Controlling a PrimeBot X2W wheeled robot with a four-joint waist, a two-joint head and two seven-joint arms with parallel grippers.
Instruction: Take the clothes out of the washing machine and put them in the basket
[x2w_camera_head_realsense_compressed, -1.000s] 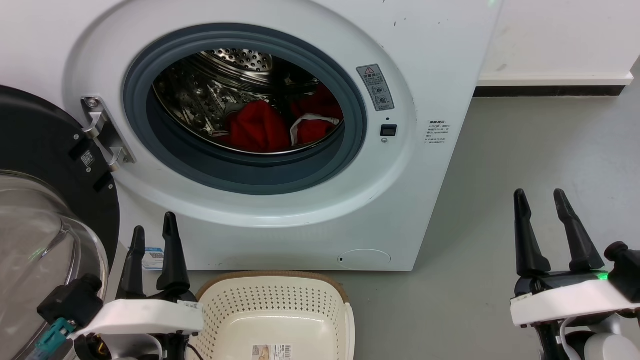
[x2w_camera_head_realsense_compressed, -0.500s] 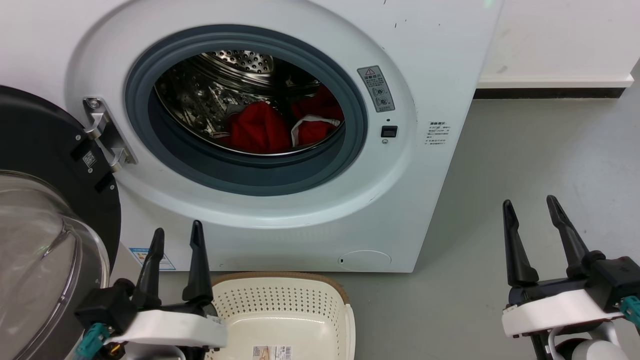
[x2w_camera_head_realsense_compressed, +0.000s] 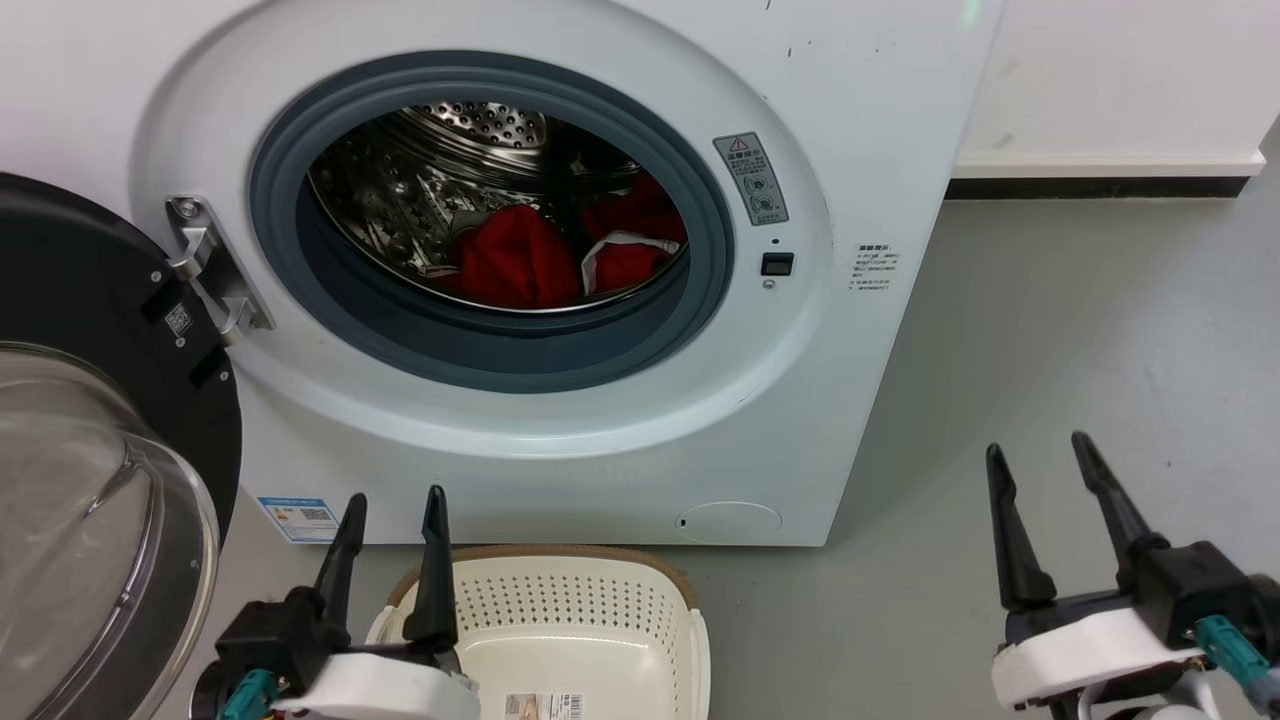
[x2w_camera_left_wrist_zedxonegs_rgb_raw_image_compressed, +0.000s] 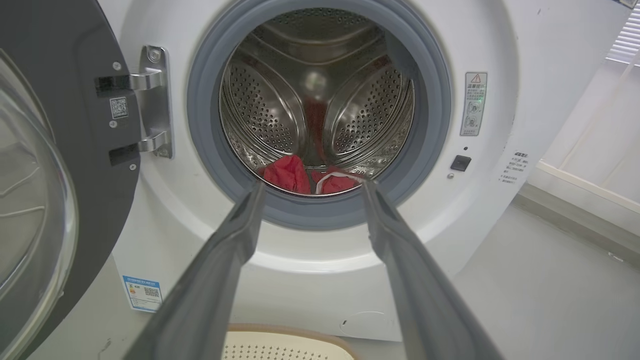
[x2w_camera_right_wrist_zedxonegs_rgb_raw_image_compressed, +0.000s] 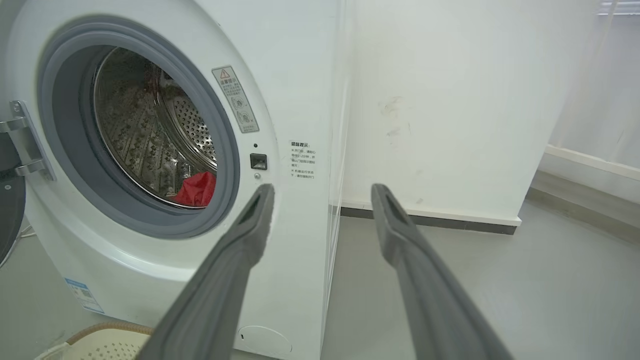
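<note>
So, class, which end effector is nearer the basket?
Left. The left end effector sits at the basket's left rim; the right end effector is well off to the basket's right, over the floor.

Bright, even light; soft shade under washing machine (x2w_camera_head_realsense_compressed: 560, 480) porthole. Glare specks in its drum (x2w_camera_head_realsense_compressed: 420, 190), reflections on glass door (x2w_camera_head_realsense_compressed: 90, 480) at machine's left. Pics sharp.

We hold our dark two-fingered left gripper (x2w_camera_head_realsense_compressed: 395, 496) near left, parted, empty | our dark two-fingered right gripper (x2w_camera_head_realsense_compressed: 1037, 443) near right, parted, empty
</note>
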